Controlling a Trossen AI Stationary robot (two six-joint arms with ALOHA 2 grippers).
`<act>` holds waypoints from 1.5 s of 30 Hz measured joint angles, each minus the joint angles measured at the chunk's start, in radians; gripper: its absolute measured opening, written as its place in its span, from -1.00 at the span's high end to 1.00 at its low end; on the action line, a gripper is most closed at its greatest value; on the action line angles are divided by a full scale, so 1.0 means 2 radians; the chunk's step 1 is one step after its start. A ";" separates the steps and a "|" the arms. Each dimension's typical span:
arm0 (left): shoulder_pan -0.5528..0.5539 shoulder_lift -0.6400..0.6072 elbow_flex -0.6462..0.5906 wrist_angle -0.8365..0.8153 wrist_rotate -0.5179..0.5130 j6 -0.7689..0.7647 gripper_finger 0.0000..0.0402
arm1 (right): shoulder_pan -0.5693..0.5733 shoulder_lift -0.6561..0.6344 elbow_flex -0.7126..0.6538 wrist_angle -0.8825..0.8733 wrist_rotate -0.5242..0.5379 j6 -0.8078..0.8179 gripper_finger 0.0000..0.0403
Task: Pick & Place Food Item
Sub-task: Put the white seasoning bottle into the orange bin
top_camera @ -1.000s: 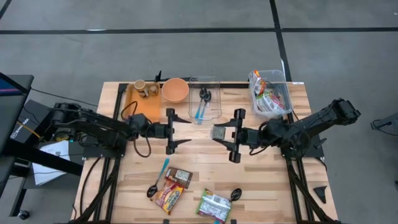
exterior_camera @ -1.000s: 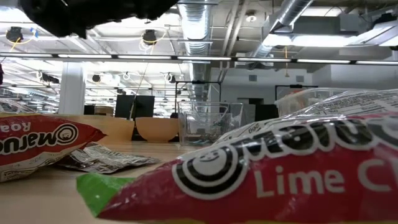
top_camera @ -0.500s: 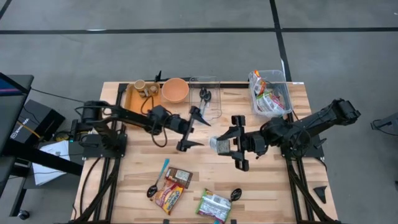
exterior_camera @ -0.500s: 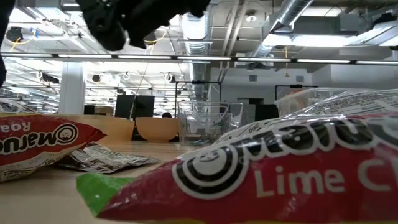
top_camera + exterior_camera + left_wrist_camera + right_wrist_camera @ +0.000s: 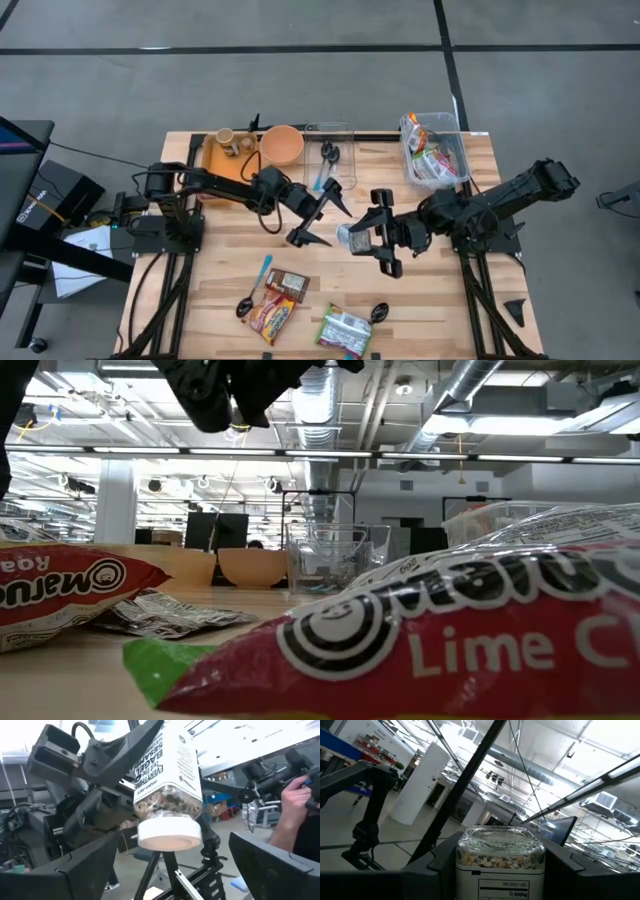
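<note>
Above the middle of the counter (image 5: pixel 420 290), the right claw (image 5: pixel 365 238) grips a clear seasoning jar (image 5: pixel 352 237) with a white lid by its body, holding it off the surface and tipped toward the left arm. The left claw (image 5: pixel 325 217) hangs just beside the jar with its fingers spread wide, touching nothing. Noodle packets (image 5: pixel 272 317) and spoons (image 5: pixel 253 292) lie along the near edge; a clear bin of packets (image 5: pixel 432 150) sits at the far right corner.
</note>
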 joint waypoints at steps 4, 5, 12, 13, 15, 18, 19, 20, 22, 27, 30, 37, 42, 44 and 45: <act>0.000 0.000 0.020 -0.036 0.004 0.000 -0.90 | 0.000 0.000 0.000 0.000 -0.002 0.000 0.06; 0.000 0.000 0.024 -0.041 0.004 0.000 -0.90 | 0.000 0.000 0.000 0.000 -0.002 0.000 0.06; -0.002 0.000 0.044 -0.070 0.018 0.002 -0.89 | -0.001 0.000 0.000 0.000 -0.002 0.000 0.06; -0.002 0.000 0.046 -0.077 0.019 0.004 -0.89 | -0.001 0.000 0.000 0.000 -0.003 0.000 0.06; -0.004 0.000 0.050 -0.083 0.019 0.006 -0.89 | -0.004 0.000 0.000 0.000 -0.010 0.000 0.06; -0.005 0.000 0.052 -0.086 0.019 0.011 -0.89 | -0.007 0.000 0.000 0.001 -0.012 0.002 0.06; -0.005 0.000 0.052 -0.088 0.019 0.011 -0.89 | -0.007 0.000 0.000 0.001 -0.012 0.002 0.06; -0.005 0.000 0.052 -0.088 0.019 0.011 -0.89 | -0.007 0.000 0.000 0.002 -0.011 0.002 0.06; -0.005 0.000 0.052 -0.098 0.020 0.015 -0.89 | -0.009 0.000 0.000 0.002 -0.010 0.005 0.06; -0.001 0.000 0.055 -0.119 0.026 0.018 -0.89 | -0.027 0.000 0.000 0.002 -0.010 0.040 0.06; 0.002 0.000 0.060 -0.137 0.026 0.018 -0.89 | -0.038 0.000 0.000 0.003 -0.009 0.058 0.06; 0.008 0.000 0.061 -0.135 0.026 0.018 -0.86 | -0.046 0.000 0.000 0.001 -0.009 0.066 0.06; 0.008 0.000 0.061 -0.134 0.035 0.017 -0.63 | -0.046 0.000 0.000 -0.003 -0.009 0.067 0.06; 0.008 0.000 0.061 -0.135 0.037 0.017 -0.51 | -0.046 0.000 0.000 -0.004 -0.009 0.068 0.06; 0.008 0.000 0.061 -0.135 0.038 0.017 -0.44 | -0.045 0.000 0.000 -0.004 -0.009 0.068 0.06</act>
